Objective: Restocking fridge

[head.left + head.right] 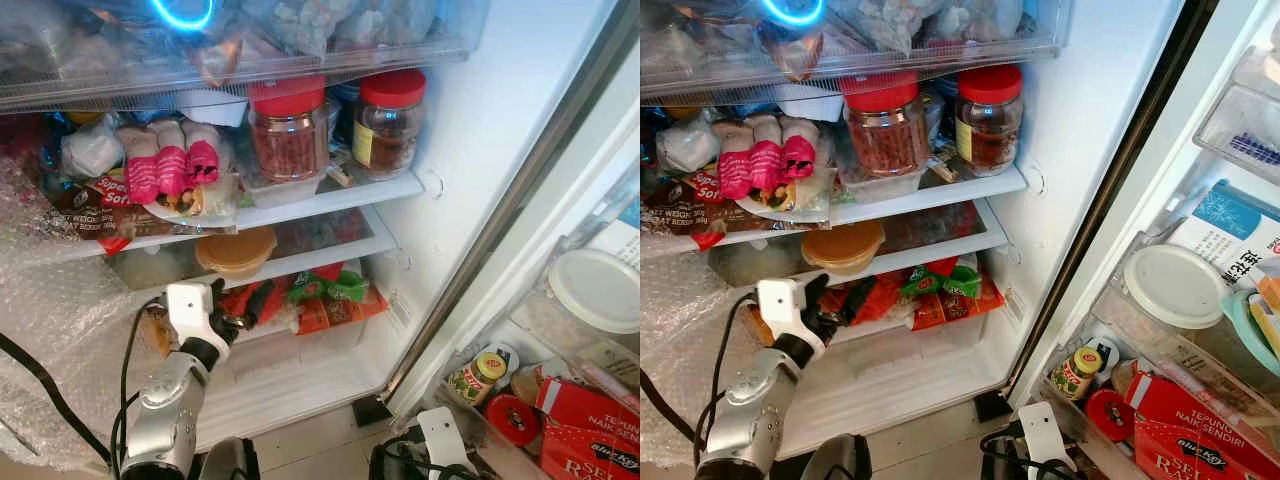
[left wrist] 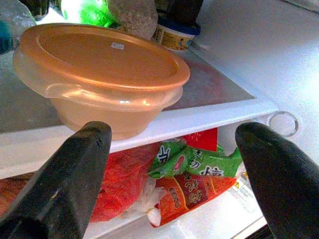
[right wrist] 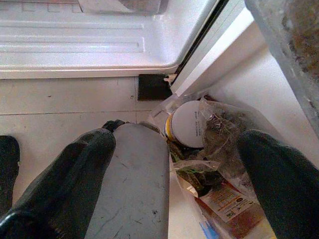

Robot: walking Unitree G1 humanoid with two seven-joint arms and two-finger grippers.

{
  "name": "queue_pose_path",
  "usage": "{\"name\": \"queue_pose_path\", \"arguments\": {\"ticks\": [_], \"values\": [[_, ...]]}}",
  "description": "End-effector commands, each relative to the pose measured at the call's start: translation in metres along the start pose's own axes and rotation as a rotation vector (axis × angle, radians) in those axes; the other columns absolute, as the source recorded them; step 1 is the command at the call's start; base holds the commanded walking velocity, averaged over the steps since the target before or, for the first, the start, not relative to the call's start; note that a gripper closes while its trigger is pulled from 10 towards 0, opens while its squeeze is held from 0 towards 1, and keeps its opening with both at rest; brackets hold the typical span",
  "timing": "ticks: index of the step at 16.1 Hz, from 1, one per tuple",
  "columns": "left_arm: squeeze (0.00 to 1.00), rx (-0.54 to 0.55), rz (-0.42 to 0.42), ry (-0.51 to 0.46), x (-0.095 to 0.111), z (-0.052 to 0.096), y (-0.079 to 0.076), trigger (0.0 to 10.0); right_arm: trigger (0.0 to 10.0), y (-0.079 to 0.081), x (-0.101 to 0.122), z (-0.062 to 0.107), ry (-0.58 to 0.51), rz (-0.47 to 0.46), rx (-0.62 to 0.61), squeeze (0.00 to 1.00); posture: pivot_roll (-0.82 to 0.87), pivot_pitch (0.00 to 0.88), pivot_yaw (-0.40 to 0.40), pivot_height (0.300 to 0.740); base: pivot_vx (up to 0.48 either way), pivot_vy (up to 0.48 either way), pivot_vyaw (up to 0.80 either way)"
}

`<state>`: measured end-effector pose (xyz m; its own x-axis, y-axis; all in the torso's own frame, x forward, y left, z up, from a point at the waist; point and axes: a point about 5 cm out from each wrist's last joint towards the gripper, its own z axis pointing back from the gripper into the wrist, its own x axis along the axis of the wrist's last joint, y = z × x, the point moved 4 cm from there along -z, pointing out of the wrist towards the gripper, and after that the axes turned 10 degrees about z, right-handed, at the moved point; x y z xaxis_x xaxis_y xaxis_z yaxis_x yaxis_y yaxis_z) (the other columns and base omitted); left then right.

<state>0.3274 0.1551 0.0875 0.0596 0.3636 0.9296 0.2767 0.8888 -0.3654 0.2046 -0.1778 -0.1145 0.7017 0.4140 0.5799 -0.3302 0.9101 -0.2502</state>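
Note:
The fridge stands open before me. An orange lidded bowl (image 1: 236, 250) sits at the front of the middle glass shelf (image 2: 209, 112); in the left wrist view the bowl (image 2: 99, 64) is close ahead. Under that shelf lie a green packet (image 2: 199, 162) and red bags (image 1: 262, 298). My left gripper (image 1: 228, 312) is raised just below the bowl, open, with nothing between its fingers (image 2: 65, 184). My right gripper (image 3: 174, 184) hangs low by the fridge's bottom corner, open, over the door's bottom rack, which holds a white-lidded jar (image 3: 189, 124) and a plastic bag.
Two red-lidded jars (image 1: 290, 130) and pink-wrapped rolls (image 1: 170, 170) crowd the upper shelf. Bubble wrap (image 1: 50, 300) bulges at the left. The open door's racks on the right carry a white lid (image 1: 598, 288), a small yellow-capped jar (image 1: 478, 375) and red boxes (image 1: 590, 420).

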Motion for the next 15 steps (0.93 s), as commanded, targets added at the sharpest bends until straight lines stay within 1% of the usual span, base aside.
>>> {"name": "queue_pose_path", "arguments": {"ticks": [1, 4, 8, 10, 12, 13, 14, 15], "values": [[0.00, -0.021, -0.054, 0.021, 0.000, 0.002, -0.004, 10.0, 10.0, 0.009, -0.041, 0.010, 0.140, 0.025, 0.038, 0.00, -0.13, 0.073, -0.048, 0.624, 0.000, 0.000, 0.00], [0.00, -0.001, -0.107, 0.055, -0.007, -0.001, 0.000, 10.0, 10.0, 0.011, -0.041, 0.010, 0.143, 0.026, 0.041, 0.00, -0.13, 0.067, -0.048, 0.624, 0.000, 0.000, 0.00], [0.00, 0.023, -0.126, 0.072, -0.014, -0.006, 0.003, 10.0, 10.0, 0.015, -0.039, 0.009, 0.142, 0.026, 0.044, 0.00, -0.13, 0.060, -0.045, 0.624, 0.000, 0.000, 0.00], [0.00, 0.048, -0.118, 0.068, -0.016, -0.010, 0.006, 10.0, 10.0, 0.025, -0.032, 0.007, 0.137, 0.025, 0.051, 0.00, -0.13, 0.057, -0.043, 0.624, 0.000, 0.000, 0.00], [0.00, 0.064, -0.109, 0.053, -0.013, -0.016, 0.007, 10.0, 10.0, 0.038, -0.025, 0.005, 0.134, 0.026, 0.062, 0.00, -0.14, 0.058, -0.043, 0.624, 0.000, 0.000, 0.00], [0.00, 0.065, -0.109, 0.053, -0.013, -0.017, 0.007, 10.0, 10.0, 0.039, -0.025, 0.005, 0.134, 0.026, 0.062, 0.00, -0.14, 0.058, -0.043, 0.624, 0.000, 0.000, 0.00], [0.00, 0.075, -0.113, 0.048, -0.012, -0.021, 0.009, 10.0, 10.0, 0.041, -0.024, 0.005, 0.135, 0.025, 0.062, 0.00, -0.14, 0.061, -0.042, 0.624, 0.000, 0.000, 0.00], [0.00, 0.095, -0.111, 0.036, -0.009, -0.025, 0.011, 10.0, 10.0, 0.030, -0.030, 0.006, 0.140, 0.023, 0.051, 0.00, -0.14, 0.064, -0.042, 0.624, 0.000, 0.000, 0.00]]}}
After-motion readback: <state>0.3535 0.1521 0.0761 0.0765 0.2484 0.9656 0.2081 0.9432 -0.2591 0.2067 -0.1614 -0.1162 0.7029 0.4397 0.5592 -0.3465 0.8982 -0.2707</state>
